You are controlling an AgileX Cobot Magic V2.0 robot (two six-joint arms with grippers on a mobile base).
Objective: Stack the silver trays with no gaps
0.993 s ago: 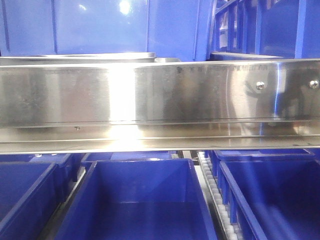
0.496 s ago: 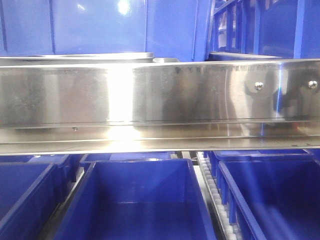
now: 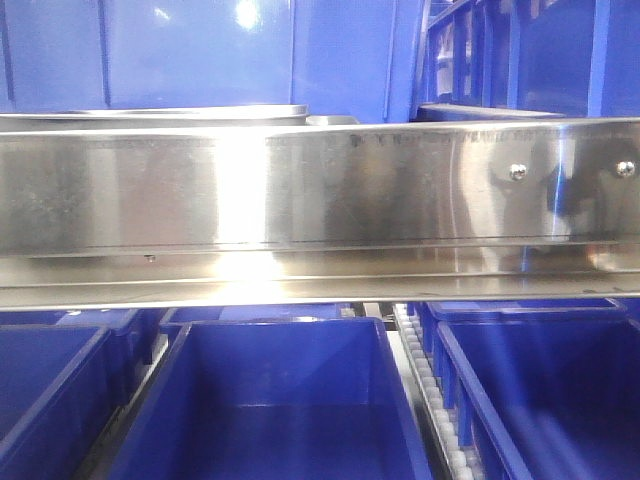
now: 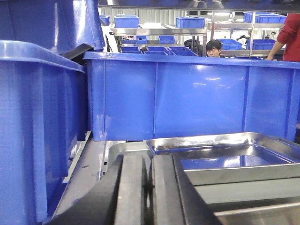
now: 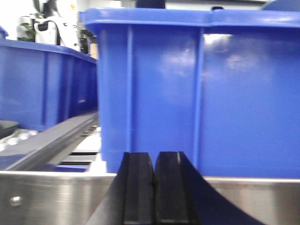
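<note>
In the left wrist view a shiny silver tray lies to the right, mirroring the blue bin behind it. Its rim sits over the rounded corner of a second silver tray that shows at its left. My left gripper is shut with nothing in it, low in front of the trays' near-left corner. My right gripper is also shut and empty, above a steel rail and facing a blue bin. In the front view only a thin tray rim shows above the shelf rail.
A long steel shelf rail crosses the front view, with open blue bins below it. Tall blue bins stand behind the trays and at the left. A large blue bin fills the right wrist view behind a steel rail.
</note>
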